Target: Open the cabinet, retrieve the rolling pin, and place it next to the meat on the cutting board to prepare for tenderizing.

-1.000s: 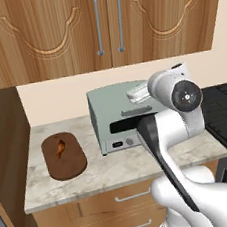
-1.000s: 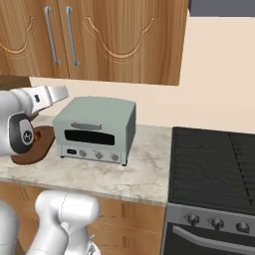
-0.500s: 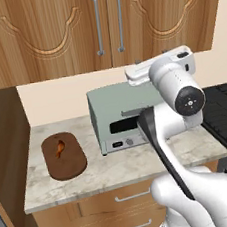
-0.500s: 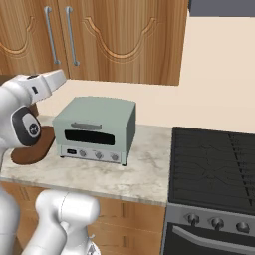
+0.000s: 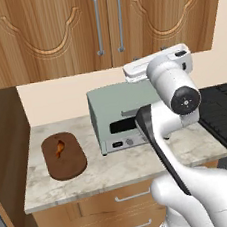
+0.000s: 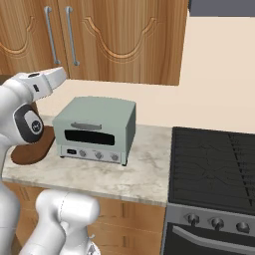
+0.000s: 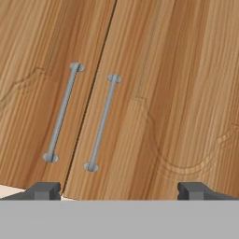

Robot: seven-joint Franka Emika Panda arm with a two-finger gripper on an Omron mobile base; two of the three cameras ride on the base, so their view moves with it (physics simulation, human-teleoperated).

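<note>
The cabinet (image 5: 50,32) hangs over the counter with both doors closed, its two silver bar handles (image 5: 97,24) side by side at the middle seam. In the hand view the cabinet (image 7: 177,93) is close ahead, and my gripper (image 7: 120,191) faces it open, fingertips (image 7: 44,190) wide apart with nothing between them. In the left base view my gripper (image 5: 130,72) hovers above the toaster oven, just below the cabinet's bottom edge. The dark oval cutting board (image 5: 64,156) lies on the counter at the left with the small orange-brown meat (image 5: 60,148) on it. The rolling pin is out of view.
A pale green toaster oven (image 5: 121,117) stands on the marble counter (image 5: 107,171) under my hand. A black stove (image 6: 214,164) lies to the right. Drawers (image 5: 121,197) run below the counter, and a tall wood panel (image 5: 4,149) closes the left side.
My hand has risen from in front of the toaster oven to just under the cabinet's bottom edge. The gripper has stayed open.
</note>
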